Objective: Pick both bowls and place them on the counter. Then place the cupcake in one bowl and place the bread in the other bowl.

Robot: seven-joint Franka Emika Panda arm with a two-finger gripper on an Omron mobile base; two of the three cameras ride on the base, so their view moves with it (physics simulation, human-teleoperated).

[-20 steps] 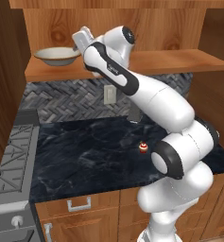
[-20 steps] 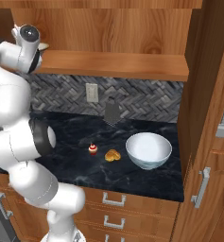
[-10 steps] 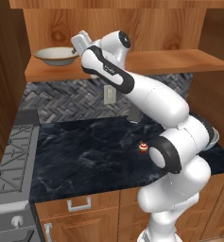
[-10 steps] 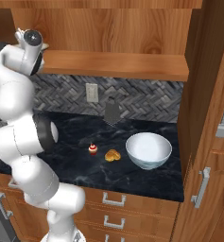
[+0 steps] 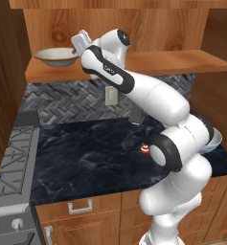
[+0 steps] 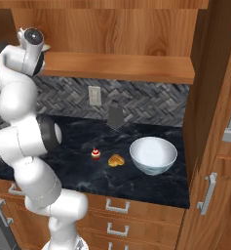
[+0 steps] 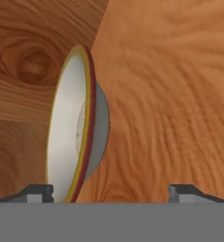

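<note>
The shallow cream bowl (image 5: 56,56) with a tan rim sits on the wooden shelf (image 5: 134,64) at the upper left. My gripper (image 5: 77,48) is right beside its right rim, open and holding nothing. In the hand view the bowl (image 7: 78,127) appears rolled on edge, its rim just inside the left fingertip (image 7: 36,193), with my gripper (image 7: 111,194) spread wide. On the black counter (image 6: 78,161) stand the deeper white bowl (image 6: 153,155), the cupcake (image 6: 95,155) and the bread (image 6: 116,160). In the left base view the cupcake (image 5: 144,150) shows beside my arm.
A stove (image 5: 9,172) borders the counter on the left. A dark grater (image 6: 115,115) stands against the tiled back wall, under the shelf. A tall wooden cabinet (image 6: 214,122) closes off the right side. The shelf's back wall rises close behind the cream bowl.
The arm has reached further left along the shelf, bringing the gripper up to the cream bowl's rim. The things on the counter have not moved.
</note>
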